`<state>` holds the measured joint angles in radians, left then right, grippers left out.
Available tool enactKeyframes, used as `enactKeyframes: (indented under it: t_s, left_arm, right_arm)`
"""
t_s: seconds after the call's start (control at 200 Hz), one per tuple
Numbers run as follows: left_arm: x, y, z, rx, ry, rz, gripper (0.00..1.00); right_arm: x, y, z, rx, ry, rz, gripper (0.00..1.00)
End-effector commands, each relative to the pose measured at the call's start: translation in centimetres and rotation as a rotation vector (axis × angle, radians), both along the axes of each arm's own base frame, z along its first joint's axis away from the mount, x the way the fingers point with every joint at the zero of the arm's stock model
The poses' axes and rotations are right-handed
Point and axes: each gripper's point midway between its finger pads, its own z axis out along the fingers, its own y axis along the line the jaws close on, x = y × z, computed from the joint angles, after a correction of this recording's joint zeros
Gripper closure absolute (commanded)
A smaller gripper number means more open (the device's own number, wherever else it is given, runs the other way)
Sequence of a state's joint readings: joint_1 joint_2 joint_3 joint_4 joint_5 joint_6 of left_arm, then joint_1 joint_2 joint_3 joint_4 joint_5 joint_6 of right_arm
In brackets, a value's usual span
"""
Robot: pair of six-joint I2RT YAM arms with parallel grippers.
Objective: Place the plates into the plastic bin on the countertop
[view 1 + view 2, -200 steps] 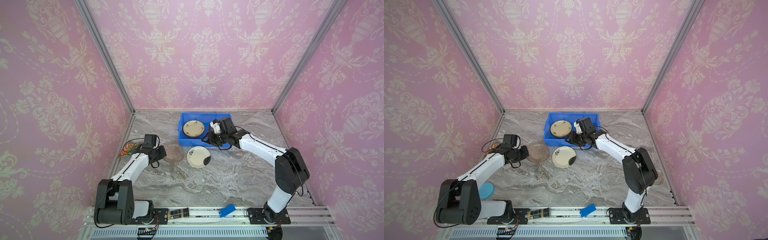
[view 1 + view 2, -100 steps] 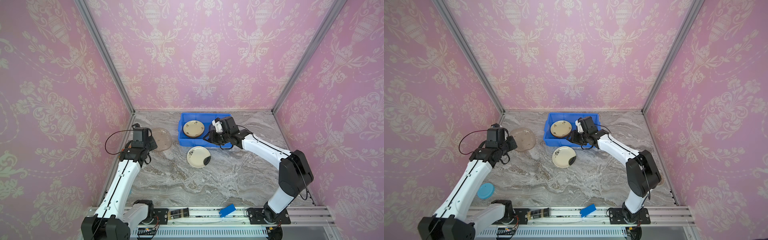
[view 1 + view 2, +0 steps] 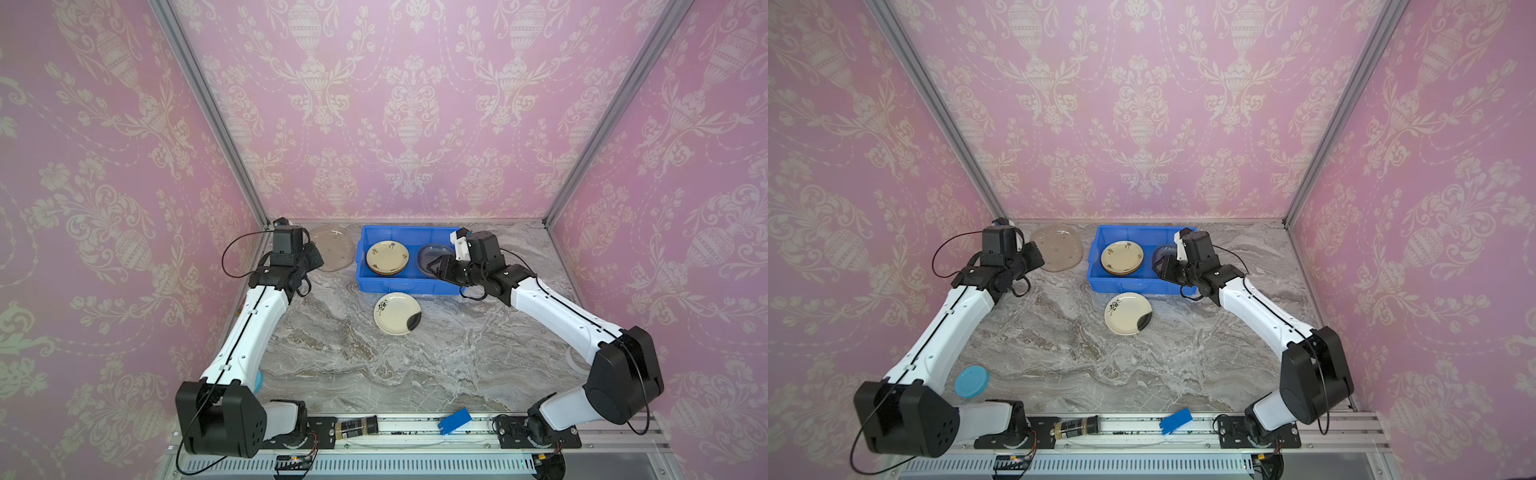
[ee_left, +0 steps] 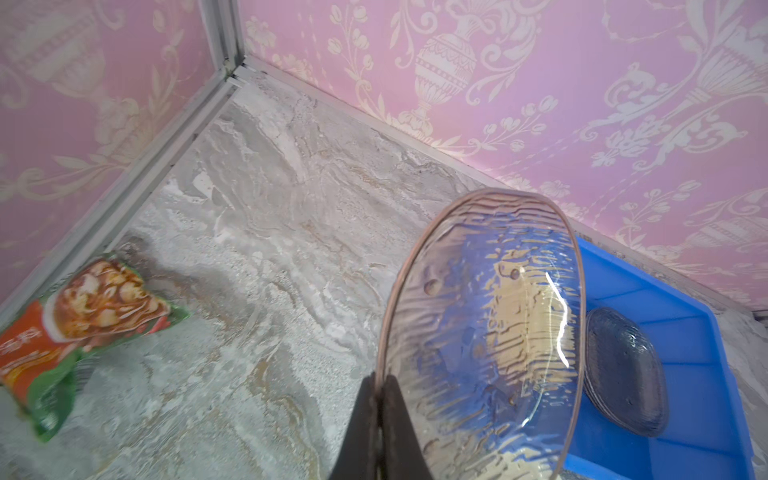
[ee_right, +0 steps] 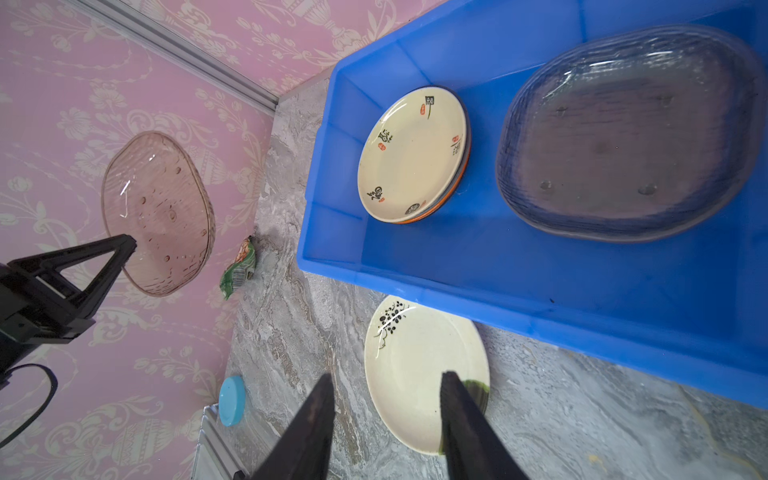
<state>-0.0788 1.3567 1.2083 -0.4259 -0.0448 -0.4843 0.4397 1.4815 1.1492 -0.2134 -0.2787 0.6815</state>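
- Holding a pinkish glass plate (image 3: 332,248) aloft just beside the plastic bin (image 3: 399,287), the left fingers (image 4: 363,419) clamp its rim.
- In the bin: a cream-topped stack (image 3: 387,257) and a smoky glass plate (image 3: 432,252).
- Left to do: the held plate, plus a cream plate (image 3: 397,313) on the desk (image 3: 415,365).
- Right fingers (image 5: 316,415) stand apart, empty.

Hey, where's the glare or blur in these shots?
Left wrist view: a white glare streak on the glass plate, which ripples the blue bin behind it; the snack packet looks soft. Right wrist view: the smoky plate has white glints at its rim.
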Motion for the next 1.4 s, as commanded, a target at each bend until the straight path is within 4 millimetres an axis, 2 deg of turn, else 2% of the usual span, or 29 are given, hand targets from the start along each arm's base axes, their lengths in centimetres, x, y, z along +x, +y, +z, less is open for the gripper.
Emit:
enactKeyframes:
  t_s: [0.0, 0.12, 0.21, 0.335, 0.47, 0.645, 0.821, 1.096, 1.171, 1.391]
  left_arm:
    - [3.4, -4.8, 2.5, -0.073, -0.081, -0.127, 1.0]
    - [5.9, -9.4, 2.7, -0.103, -0.075, -0.235, 1.0]
    - [6.9, -12.7, 2.6, -0.148, -0.073, -0.307, 1.0]
    - [7.1, -16.5, 2.5, -0.179, -0.074, -0.386, 1.0]
    - [7.0, -20.1, 1.8, -0.219, -0.047, -0.474, 1.0]
    - [7.3, -23.7, 0.0, -0.233, 0.003, -0.571, 1.0]
    - [8.7, -25.8, -2.4, -0.221, 0.05, -0.624, 1.0]
    - [11.8, -27.6, -6.0, -0.2, 0.127, -0.653, 1.0]
    - [12.4, -28.1, -7.8, -0.219, 0.167, -0.644, 1.0]
    - [13.1, -29.6, -10.7, -0.229, 0.219, -0.628, 1.0]
  right_arm:
    - [0.1, -1.4, 1.5, -0.014, -0.074, -0.043, 0.57]
    - [-0.5, -2.5, 1.9, -0.027, -0.096, -0.076, 0.56]
    - [-1.1, -3.2, 1.9, -0.038, -0.094, -0.09, 0.56]
    - [-2.0, -4.0, 1.8, -0.041, -0.097, -0.103, 0.56]
    - [-2.7, -4.5, 0.3, -0.062, -0.061, -0.097, 0.57]
    - [-2.7, -6.9, 0.0, -0.042, -0.035, -0.139, 0.56]
    - [-1.9, -8.7, -0.4, -0.047, -0.017, -0.176, 0.56]
    - [0.4, -8.9, -1.5, -0.014, 0.04, -0.197, 0.56]
    - [0.7, -8.8, -2.1, -0.015, 0.06, -0.192, 0.56]
    - [0.8, -8.5, -3.4, -0.002, 0.109, -0.189, 0.56]
